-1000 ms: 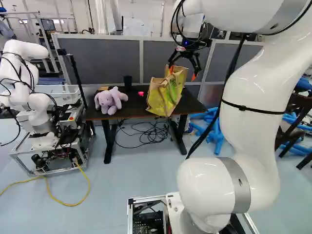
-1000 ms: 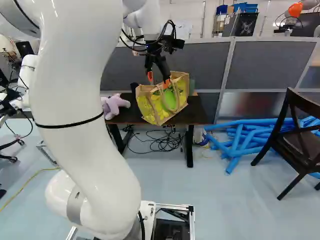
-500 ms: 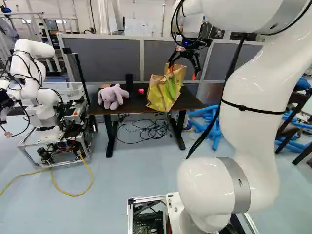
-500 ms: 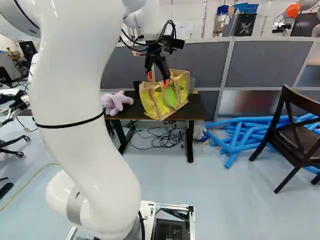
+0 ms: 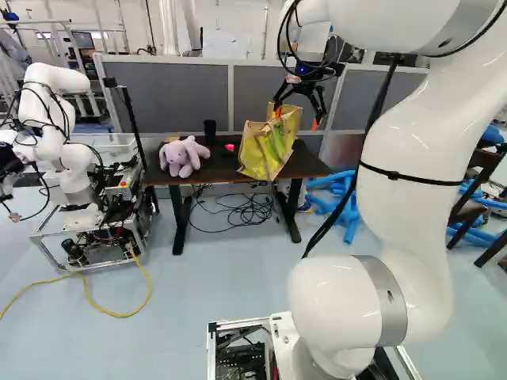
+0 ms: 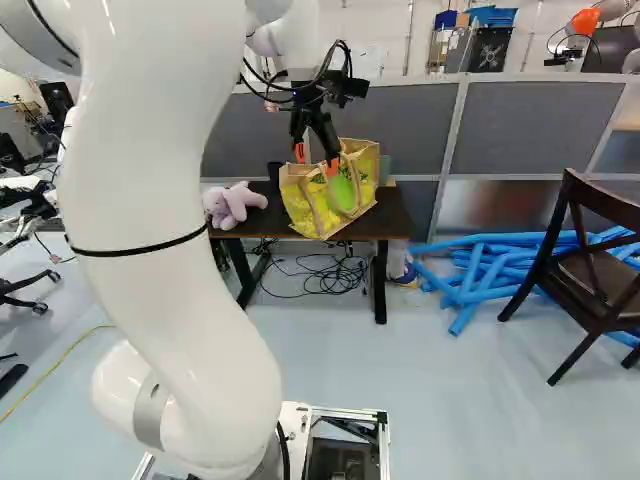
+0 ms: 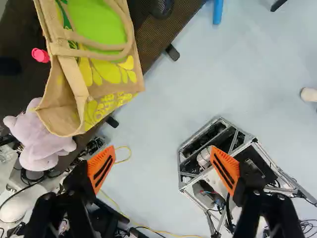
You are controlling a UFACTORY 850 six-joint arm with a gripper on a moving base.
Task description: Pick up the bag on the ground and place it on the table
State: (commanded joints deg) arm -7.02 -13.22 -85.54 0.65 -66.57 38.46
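Two fingers (image 5: 296,119) of mine are spread wide apart. The yellow and tan bag (image 5: 267,150) sits on the dark bench (image 5: 226,168), near a purple stuffed toy (image 5: 184,157).

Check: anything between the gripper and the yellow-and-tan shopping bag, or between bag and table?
Nothing visible between the black gripper and the bag ahead of it. Bag is already on the dark table, nothing visible between them. The lilac plush toy sits aside.
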